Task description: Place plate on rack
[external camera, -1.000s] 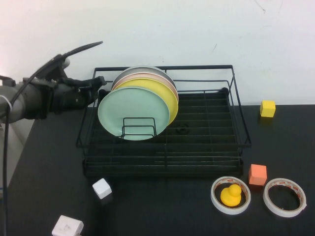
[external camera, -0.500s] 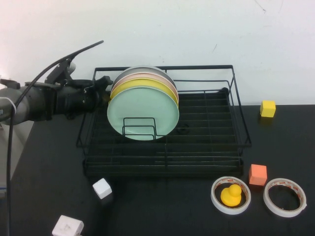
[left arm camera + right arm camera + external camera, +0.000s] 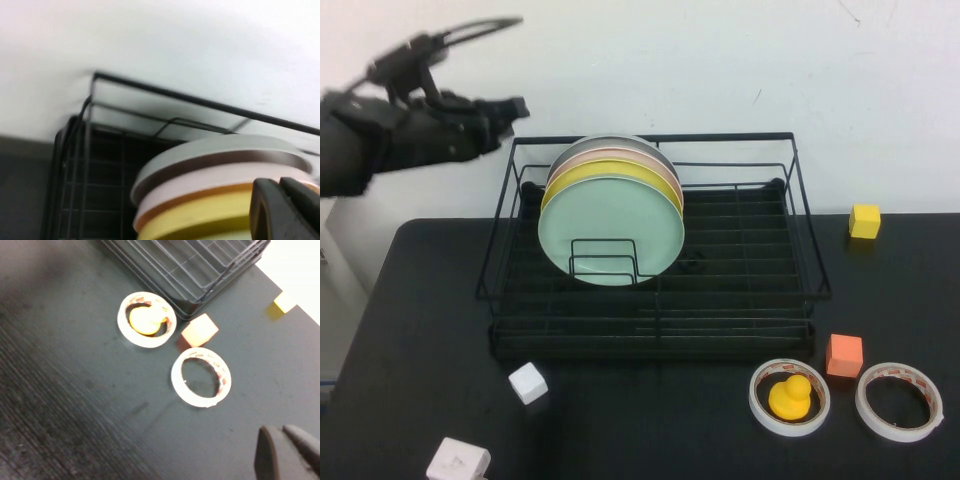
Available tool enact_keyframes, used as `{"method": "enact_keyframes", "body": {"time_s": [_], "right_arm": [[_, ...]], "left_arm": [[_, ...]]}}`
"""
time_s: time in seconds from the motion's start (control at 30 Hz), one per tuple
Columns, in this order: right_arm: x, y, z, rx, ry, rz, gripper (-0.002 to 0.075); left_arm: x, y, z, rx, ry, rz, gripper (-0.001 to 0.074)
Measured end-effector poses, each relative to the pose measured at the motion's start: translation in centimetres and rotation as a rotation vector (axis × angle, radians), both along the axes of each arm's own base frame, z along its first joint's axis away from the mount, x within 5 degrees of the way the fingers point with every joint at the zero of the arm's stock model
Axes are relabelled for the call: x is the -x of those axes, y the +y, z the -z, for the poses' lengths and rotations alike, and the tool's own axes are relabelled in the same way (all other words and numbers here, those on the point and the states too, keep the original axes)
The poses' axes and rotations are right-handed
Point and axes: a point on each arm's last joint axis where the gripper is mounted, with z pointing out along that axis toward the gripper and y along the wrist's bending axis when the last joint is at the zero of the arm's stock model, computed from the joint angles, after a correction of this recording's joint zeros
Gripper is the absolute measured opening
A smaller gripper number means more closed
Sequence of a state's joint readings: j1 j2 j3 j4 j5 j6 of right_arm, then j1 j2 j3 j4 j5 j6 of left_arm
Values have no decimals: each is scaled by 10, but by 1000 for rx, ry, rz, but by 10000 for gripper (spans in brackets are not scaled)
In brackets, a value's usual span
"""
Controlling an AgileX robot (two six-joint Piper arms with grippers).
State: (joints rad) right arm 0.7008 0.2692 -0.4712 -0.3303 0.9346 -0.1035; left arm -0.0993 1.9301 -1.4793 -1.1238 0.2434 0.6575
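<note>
The mint-green plate stands upright in the black wire rack, at the front of a row with a yellow plate, a pink one and a grey one behind it. My left gripper is shut and empty, raised above and to the left of the rack's back left corner, clear of the plates. In the left wrist view its fingertips show at the bottom right, in front of the yellow plate's edge. My right gripper is shut and empty, hovering over the table; it is outside the high view.
In front of the rack's right end lie a tape ring holding a yellow duck, an orange cube and an empty tape ring. A yellow cube sits at the right. White cubes lie at the front left.
The mint-green plate was pushed right against the yellow plate and let go. My left arm has since lifted up and back to the left, away from the rack.
</note>
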Motion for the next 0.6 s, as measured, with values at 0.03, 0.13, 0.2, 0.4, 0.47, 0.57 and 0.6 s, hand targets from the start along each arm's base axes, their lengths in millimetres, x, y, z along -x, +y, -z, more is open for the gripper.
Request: {"method": "enact_keyframes", "body": {"time_s": [0.03,0.13,0.2,0.4,0.47,0.57,0.6], "right_arm": [[-1,0,1,5,-7,1,-2],[-3,1,4,7,-22,-3,-2],[-4,1,5,11,-30,-5,-2],[-5,4,3,-12,-66,-19,-2],[-5,5,2,-21,-75,-24,-2],[-5,6,1,-43,-80,-33,-2],[-5,7,1,-52,-78,-36,-2]], "left_arm": [[7,0,-12,-21,-17,23,-1],[32,0,-45,-80,-46,82,-1],[48,2,-61,-134,-50,113,-1],[96,10,-92,-108,-62,60,-1],[110,12,-96,-110,-83,43,-1],[132,18,-101,-138,-141,15,-1],[139,20,-103,-153,-170,3,-1]]}}
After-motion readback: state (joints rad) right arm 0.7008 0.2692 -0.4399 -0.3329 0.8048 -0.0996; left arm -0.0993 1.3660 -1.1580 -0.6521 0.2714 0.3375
